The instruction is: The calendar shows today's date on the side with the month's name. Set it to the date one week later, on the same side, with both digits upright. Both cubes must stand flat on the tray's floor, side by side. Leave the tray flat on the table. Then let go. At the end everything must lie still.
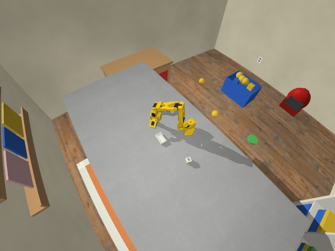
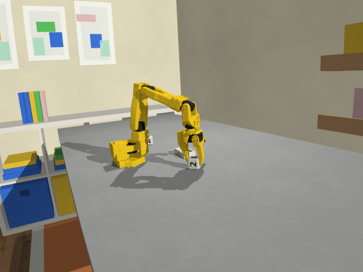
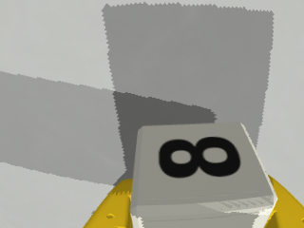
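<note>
Gripper (image 1: pixel 153 126) (image 2: pixel 194 163) (image 3: pixel 201 201) closing on cube (image 2: pixel 193 162) (image 3: pixel 201 159) — the fingers are pinching its sides, probably steadying it for release.

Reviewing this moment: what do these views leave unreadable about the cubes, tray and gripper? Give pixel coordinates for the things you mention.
- Gripped cube (image 2: pixel 193 163) (image 3: pixel 201 159), top view: hidden beneath the gripper (image 2: pixel 194 163).
- Its faces against the fingers: covered in exterior and wrist views.
- Other cube (image 1: pixel 188 159) (image 2: pixel 150 140), exterior: partly behind the arm; underside unseen everywhere.
- Tray (image 1: pixel 160 138) (image 2: pixel 179 153), exterior: partly behind a finger; wrist view misses it.
</note>
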Action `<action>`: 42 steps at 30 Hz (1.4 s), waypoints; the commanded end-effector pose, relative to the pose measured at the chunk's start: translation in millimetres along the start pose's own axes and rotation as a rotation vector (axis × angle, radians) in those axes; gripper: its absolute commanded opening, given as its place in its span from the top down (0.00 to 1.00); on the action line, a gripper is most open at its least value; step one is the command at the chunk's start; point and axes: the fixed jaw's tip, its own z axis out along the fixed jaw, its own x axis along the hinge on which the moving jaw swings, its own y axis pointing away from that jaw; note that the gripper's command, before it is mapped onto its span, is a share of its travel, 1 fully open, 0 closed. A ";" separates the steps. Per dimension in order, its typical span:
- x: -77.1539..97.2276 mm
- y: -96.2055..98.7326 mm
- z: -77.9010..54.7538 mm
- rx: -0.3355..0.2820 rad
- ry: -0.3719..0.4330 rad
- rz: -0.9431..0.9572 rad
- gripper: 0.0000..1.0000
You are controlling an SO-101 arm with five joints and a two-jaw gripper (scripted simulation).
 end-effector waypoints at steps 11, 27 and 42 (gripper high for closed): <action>1.8 -3.2 -2.8 0.025 0.000 0.004 0.80; 1.8 -3.2 -2.8 0.025 0.000 0.004 0.67; 1.8 -3.6 -4.8 0.025 0.000 0.004 0.64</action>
